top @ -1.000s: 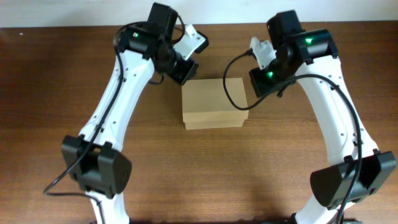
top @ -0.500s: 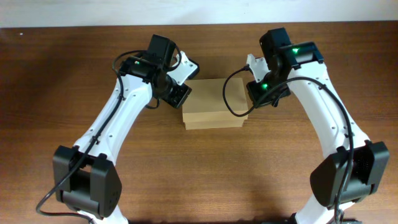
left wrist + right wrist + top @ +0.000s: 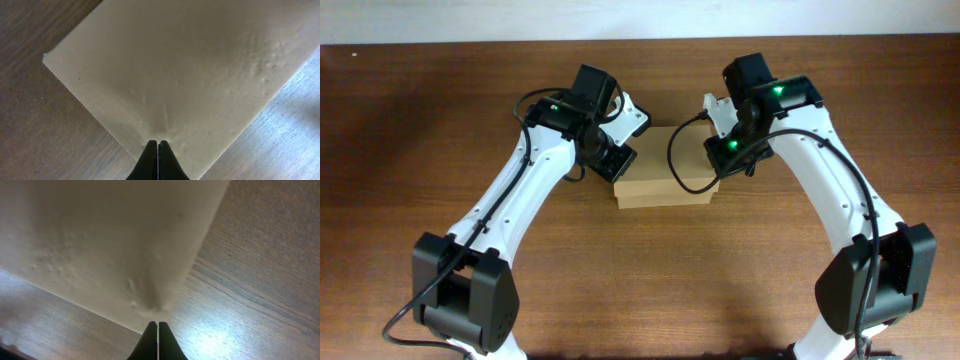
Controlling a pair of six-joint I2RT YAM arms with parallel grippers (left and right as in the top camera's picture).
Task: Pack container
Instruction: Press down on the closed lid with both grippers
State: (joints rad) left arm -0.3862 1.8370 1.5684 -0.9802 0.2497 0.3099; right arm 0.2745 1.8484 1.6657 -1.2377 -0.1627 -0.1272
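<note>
The container (image 3: 665, 170) is a plain tan cardboard box with its lid down, standing mid-table. My left gripper (image 3: 158, 144) is shut and empty, its tips over the lid's near edge by the box's left side; the lid (image 3: 180, 70) fills most of the left wrist view. My right gripper (image 3: 157, 325) is shut and empty too, its tips just off the box's right corner (image 3: 155, 302) above the wood. In the overhead view the left wrist (image 3: 605, 135) covers the box's left end and the right wrist (image 3: 740, 140) its right end.
The brown wooden table (image 3: 650, 270) spreads around the box. A pale wall strip (image 3: 640, 20) runs along the far edge. Both arm bases (image 3: 465, 295) (image 3: 875, 285) stand at the near corners.
Both arms have swung inward and down toward the box, the left wrist onto its left end and the right wrist onto its right end. The box has stayed put.
</note>
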